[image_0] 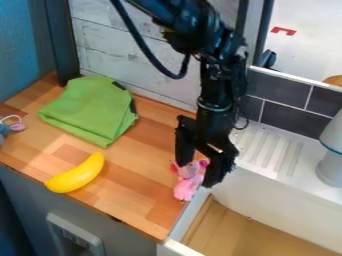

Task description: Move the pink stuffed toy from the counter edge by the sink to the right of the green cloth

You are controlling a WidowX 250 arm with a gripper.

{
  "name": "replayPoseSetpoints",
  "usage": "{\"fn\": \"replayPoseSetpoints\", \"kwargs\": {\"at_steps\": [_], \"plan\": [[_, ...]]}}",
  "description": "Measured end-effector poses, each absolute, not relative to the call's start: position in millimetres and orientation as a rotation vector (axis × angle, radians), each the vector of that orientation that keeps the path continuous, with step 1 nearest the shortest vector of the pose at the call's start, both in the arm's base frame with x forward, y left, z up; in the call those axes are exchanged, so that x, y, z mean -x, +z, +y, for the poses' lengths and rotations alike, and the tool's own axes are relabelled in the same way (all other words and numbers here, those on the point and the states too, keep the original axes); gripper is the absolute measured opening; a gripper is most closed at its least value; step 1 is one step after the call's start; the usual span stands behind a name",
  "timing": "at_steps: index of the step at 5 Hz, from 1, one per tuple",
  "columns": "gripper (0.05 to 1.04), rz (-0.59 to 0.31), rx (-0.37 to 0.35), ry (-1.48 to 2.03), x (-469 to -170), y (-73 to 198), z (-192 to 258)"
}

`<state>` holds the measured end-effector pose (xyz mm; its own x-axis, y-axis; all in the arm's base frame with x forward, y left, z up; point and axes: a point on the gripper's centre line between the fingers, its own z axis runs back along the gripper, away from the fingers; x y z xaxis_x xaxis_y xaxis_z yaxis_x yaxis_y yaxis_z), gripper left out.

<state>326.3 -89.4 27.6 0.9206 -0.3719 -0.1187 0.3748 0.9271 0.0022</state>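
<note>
The black claw [196, 175] is hanging over the right front part of the wood counter [143, 175]. Its 2 hard fingers are standing wide apart — they are open — and a little pink toy [189, 181] is sitting between them. The toy is looking soft and lumpy, and it is resting on the counter near the edge. I cannot tell if both fingers are touching it.

A smooth yellow banana [77, 175] is lying to the left, curving like a smile. Behind it, a green cloth [90, 110] is lying folded in a floppy stack, with black bits showing along its side. A small gray and pink thing [15, 127] is poking in at the left edge.

The counter is showing flat wood blocks in light and dark brown. To the right, a white rack [270, 150] is showing long bumpy ridges, and a smooth white cup-like thing [332, 160] with a blue line is standing on it. Below, a white box [287, 205] is showing its plain wood bottom — dark shiny tiles [284, 117] are lining the back.
</note>
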Motion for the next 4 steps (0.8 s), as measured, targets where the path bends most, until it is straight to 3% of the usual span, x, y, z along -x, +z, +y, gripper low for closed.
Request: {"fn": "replayPoseSetpoints", "kwargs": {"at_steps": [1, 2, 3, 4], "plan": [[0.966, 0.191, -0.058, -0.356, -326.3, 10.8, -85.4], [0.728, 0.256, -0.098, -0.335, -327.4, -1.3, -80.8], [0.581, 0.290, -0.103, -0.356, -325.5, -1.2, -82.6], [0.538, 0.308, -0.089, -0.437, -310.5, 2.7, -84.1]]}}
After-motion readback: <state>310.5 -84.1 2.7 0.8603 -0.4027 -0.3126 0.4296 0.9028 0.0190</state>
